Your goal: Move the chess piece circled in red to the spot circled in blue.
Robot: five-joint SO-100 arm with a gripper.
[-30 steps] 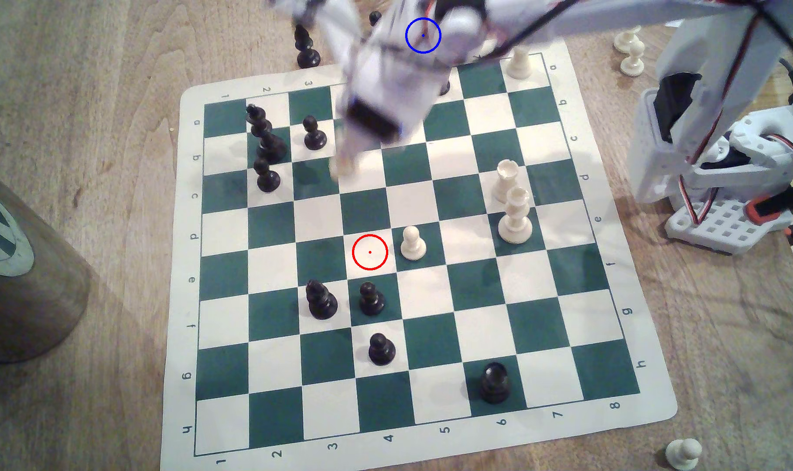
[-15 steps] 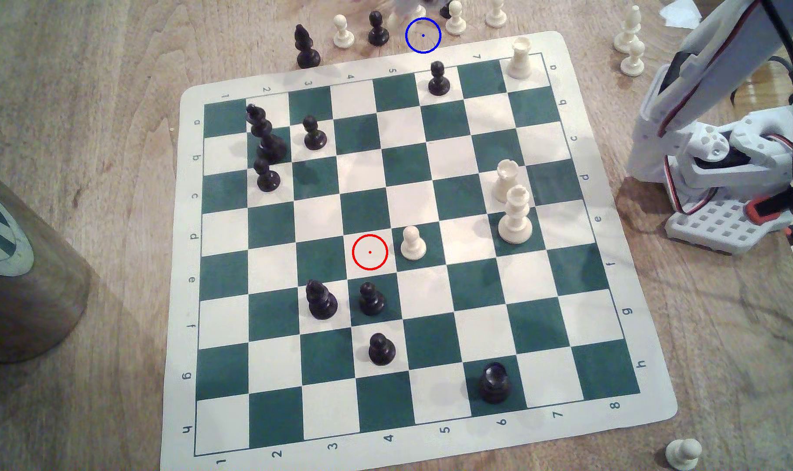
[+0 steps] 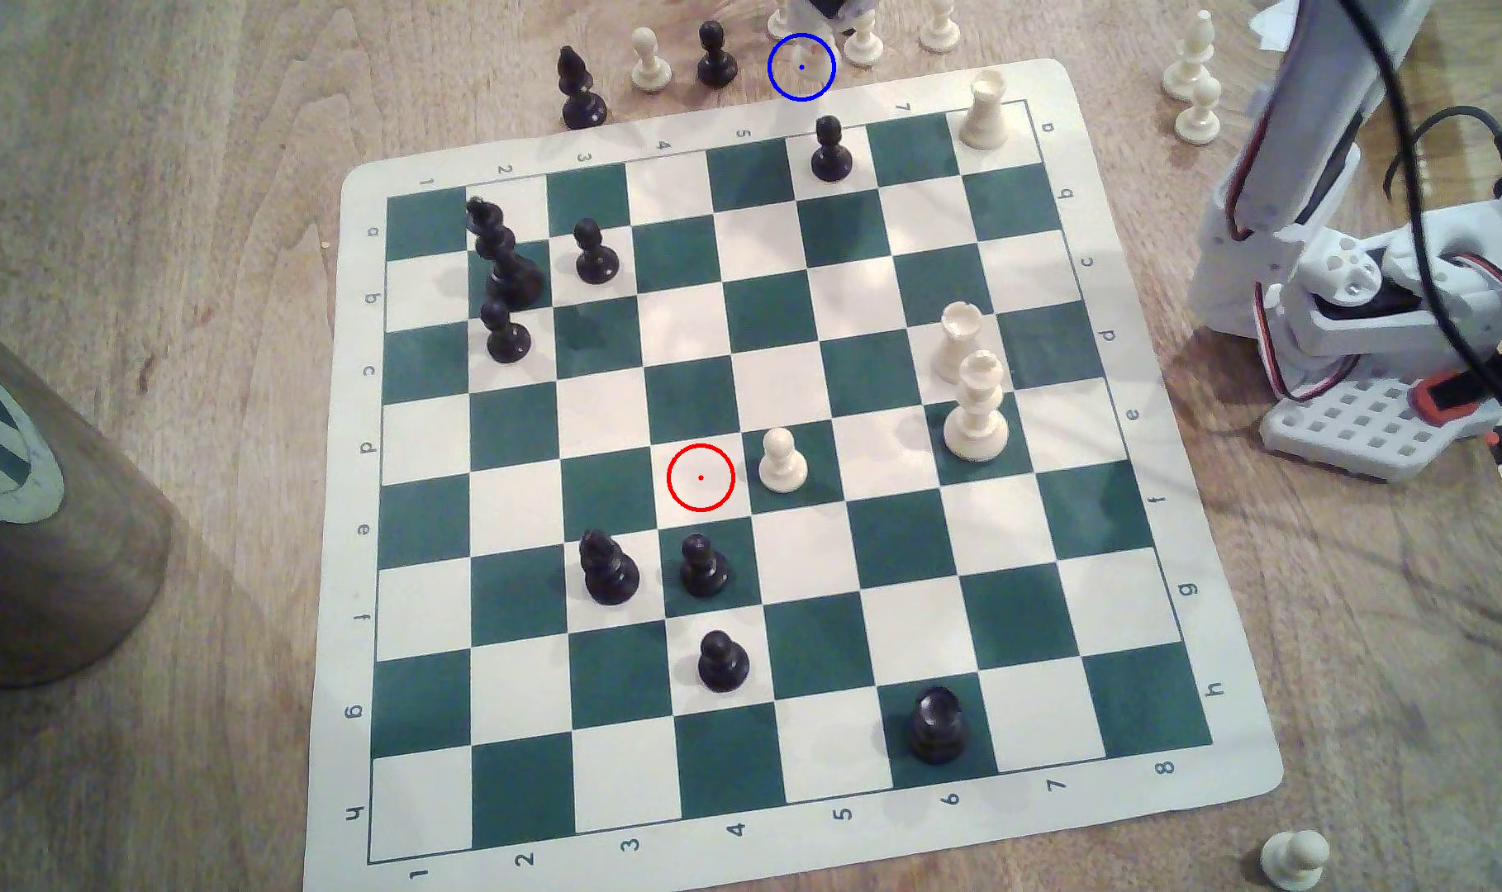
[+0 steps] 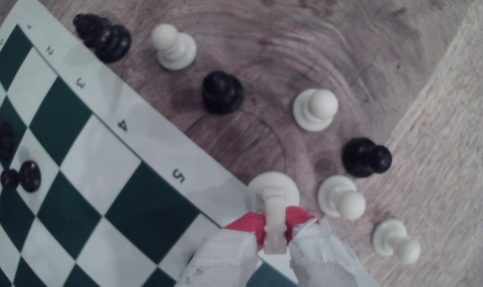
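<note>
The gripper is clamped on the knight — its red pads press the piece from both sides. The knight's round base sits over the bench, just off the board's rim by the "5" label. In the exterior view the blue ring marks bare wood just beyond the board's far edge — the red ring encloses an empty white square.

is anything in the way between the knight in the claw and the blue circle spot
Nothing visible does. The claw grips the small cream-white plastic knight close to the blue-ringed patch of tan wood, which is bare. A black pawn and a cream pawn flank the ring closely.
</note>
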